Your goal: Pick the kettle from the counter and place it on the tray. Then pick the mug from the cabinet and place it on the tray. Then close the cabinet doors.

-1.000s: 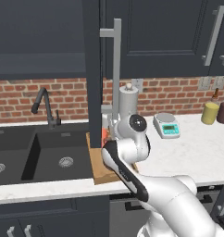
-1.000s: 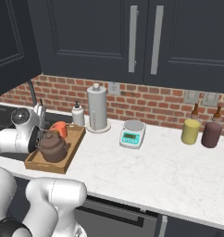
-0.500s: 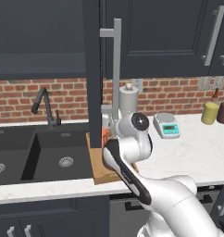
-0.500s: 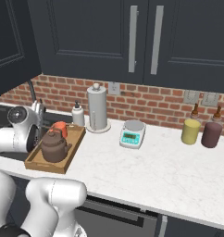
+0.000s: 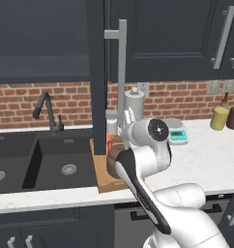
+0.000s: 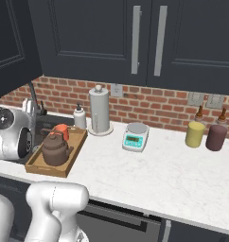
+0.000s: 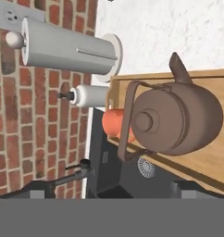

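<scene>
Item: wooden tray [image 6: 38, 166], landmark for this entry, lying on the white worktop [image 6: 154, 165] beside the black sink [image 5: 46, 162]. On the tray: brown kettle [image 6: 55, 149], upright, spout toward the open worktop; orange-red mug [image 6: 62, 131] just behind the kettle, at the tray's brick-wall end. Both stand inside the raised rim, so both placements look complete. Beyond the tray's wall end: white soap bottle [image 6: 79, 117] and paper-towel holder [image 6: 99, 110], apart from it. Further along the worktop from the tray: kitchen scale [image 6: 135, 137], yellow jar [image 6: 195, 134], maroon jar [image 6: 215, 137]. Above the tray: cabinet door [image 5: 97, 68] standing open, edge-on, its silver bar handle [image 5: 121, 72] facing the arm; closing it appears to be the remaining step. End effector [image 7: 111, 192]: tips spread wide, nothing between them, looking onto the tray
</scene>
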Tool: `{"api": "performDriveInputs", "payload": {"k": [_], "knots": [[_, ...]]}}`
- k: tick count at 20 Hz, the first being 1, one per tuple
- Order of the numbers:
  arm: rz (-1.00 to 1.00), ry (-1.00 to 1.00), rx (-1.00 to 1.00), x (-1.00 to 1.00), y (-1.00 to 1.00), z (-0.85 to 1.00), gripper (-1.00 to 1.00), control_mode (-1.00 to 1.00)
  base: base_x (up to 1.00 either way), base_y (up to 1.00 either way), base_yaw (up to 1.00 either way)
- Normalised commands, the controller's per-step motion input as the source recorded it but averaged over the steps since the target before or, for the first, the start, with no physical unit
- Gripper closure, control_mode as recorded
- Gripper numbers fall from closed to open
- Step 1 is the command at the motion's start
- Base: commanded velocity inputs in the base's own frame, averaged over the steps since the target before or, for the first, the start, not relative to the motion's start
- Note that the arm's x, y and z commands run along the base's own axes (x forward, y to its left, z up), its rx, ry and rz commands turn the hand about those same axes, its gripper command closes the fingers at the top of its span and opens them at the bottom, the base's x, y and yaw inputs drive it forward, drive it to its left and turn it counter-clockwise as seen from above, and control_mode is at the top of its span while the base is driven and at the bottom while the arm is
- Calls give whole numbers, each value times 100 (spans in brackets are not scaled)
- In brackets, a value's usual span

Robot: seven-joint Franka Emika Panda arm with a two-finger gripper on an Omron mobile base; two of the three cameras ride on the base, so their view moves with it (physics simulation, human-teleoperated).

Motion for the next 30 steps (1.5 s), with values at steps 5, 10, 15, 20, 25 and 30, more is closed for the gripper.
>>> {"api": "performDriveInputs", "payload": {"k": [5,10,15,20,25,30], "knots": [[0,-16,-1,-62,-34,30,-100,-100,0,0,0],[0,-20,-1,-54,-55,26,-100,-100,0,0,0],[1,-20,-3,-56,-62,41,-100,-100,0,0,0],[2,-21,-10,-51,-66,16,-100,-100,0,0,0],[2,-4,-10,-14,-28,-22,-100,-100,0,0,0],[0,0,0,-1,-2,-8,-100,-100,0,0,0]]}}
